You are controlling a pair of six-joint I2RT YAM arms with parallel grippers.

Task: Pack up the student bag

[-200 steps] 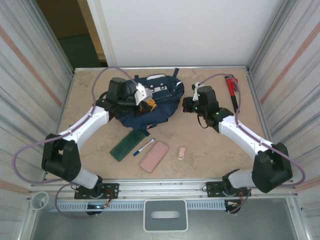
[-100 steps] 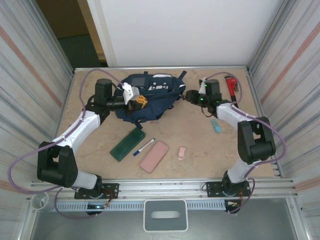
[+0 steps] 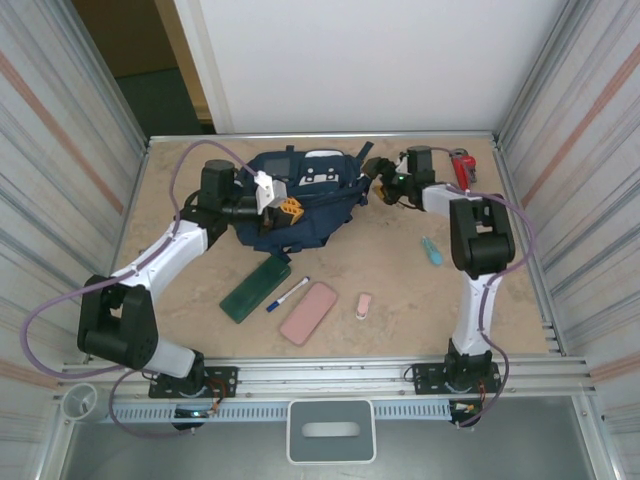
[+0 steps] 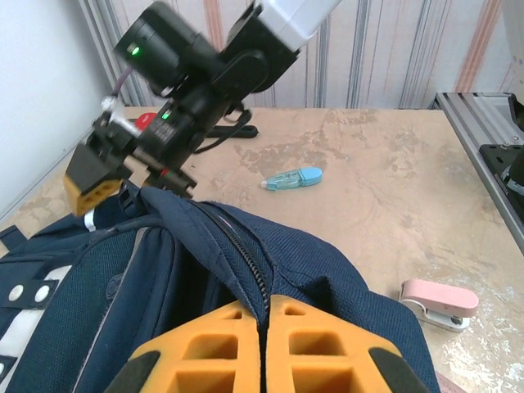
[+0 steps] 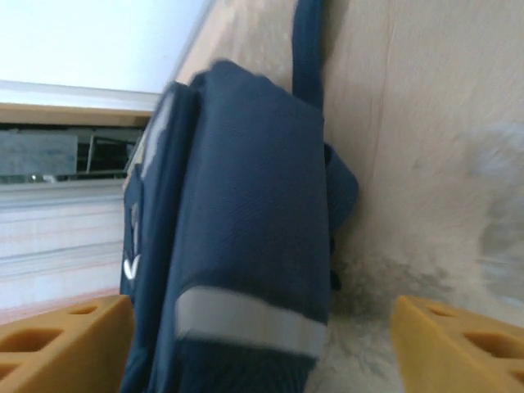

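Left hand (image 3: 290,209) pinching student bag (image 3: 318,218), right hand (image 3: 378,185) spread

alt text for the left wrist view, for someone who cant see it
The left gripper has its orange jaws shut on the zip ridge of a large navy-blue fabric backpack in the foreground. Beyond it the right gripper hangs open by the bag's far edge; a small blue-and-teal plastic item and a pink stapler lie on the beige marbled table.

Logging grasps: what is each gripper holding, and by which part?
The left gripper pinches the bag at its zipper; the right gripper is open at the bag's end, holding nothing.
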